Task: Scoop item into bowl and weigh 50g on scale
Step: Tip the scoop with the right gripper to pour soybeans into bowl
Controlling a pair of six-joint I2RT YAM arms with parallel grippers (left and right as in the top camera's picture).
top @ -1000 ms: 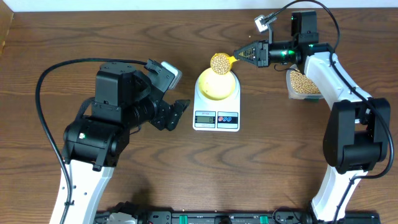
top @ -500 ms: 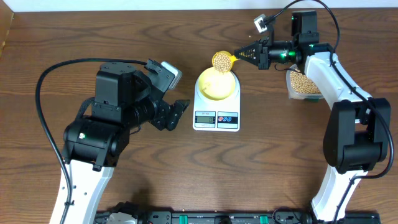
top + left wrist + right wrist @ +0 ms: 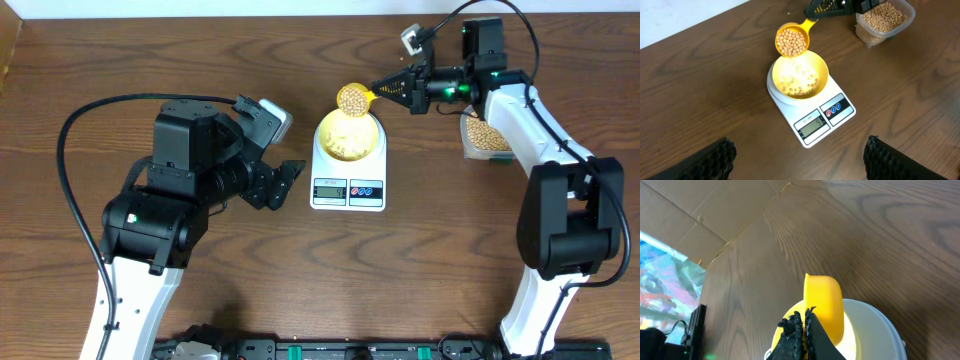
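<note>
The pale yellow bowl [image 3: 349, 138] stands on the white scale [image 3: 348, 172] and holds some tan beans [image 3: 796, 84]. My right gripper [image 3: 392, 89] is shut on the handle of a bright yellow scoop [image 3: 353, 99] full of beans, tilted over the bowl's far rim; beans fall from it into the bowl in the left wrist view [image 3: 792, 42]. The right wrist view shows the scoop's back [image 3: 824, 307] over the bowl [image 3: 785, 322]. My left gripper [image 3: 283, 180] is open and empty, left of the scale; its fingers frame the left wrist view [image 3: 800, 160].
A clear plastic tub [image 3: 487, 136] of beans stands right of the scale, under the right arm; it also shows in the left wrist view [image 3: 884, 20]. The scale's display and three buttons [image 3: 819, 119] face the front. A cardboard piece lies beyond the table's left edge.
The right gripper has tipped the scoop further over the bowl, and beans have dropped into the bowl, which held none before. The left arm has not moved.
</note>
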